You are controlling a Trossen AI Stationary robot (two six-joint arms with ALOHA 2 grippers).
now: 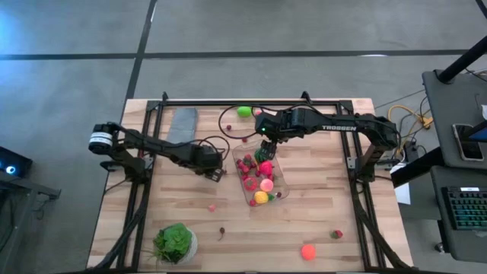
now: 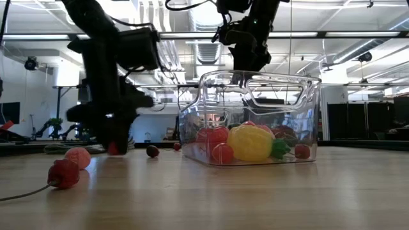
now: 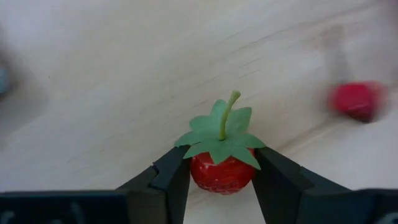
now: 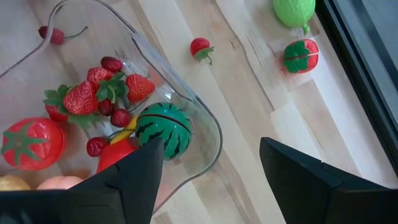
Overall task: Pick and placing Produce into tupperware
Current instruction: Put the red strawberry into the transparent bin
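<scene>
High view looks straight down; low view level, close to the tupperware; both wrist views perhaps nearest.

**Occluded, Cropped and Unresolved Items**

In the left wrist view, the lower part of the strawberry is hidden between the left hand's fingers. A red object beyond it is blurred; its type cannot be told.

In the right wrist view, the tupperware is cut off by the picture's edge. The striped melon is partly covered by a finger of the right hand. A yellow piece is cropped to a sliver.

In the high view, the small dark item on the desk is too small to identify.

In the low view, the left hand's fingertips are lost in dark blur.
</scene>
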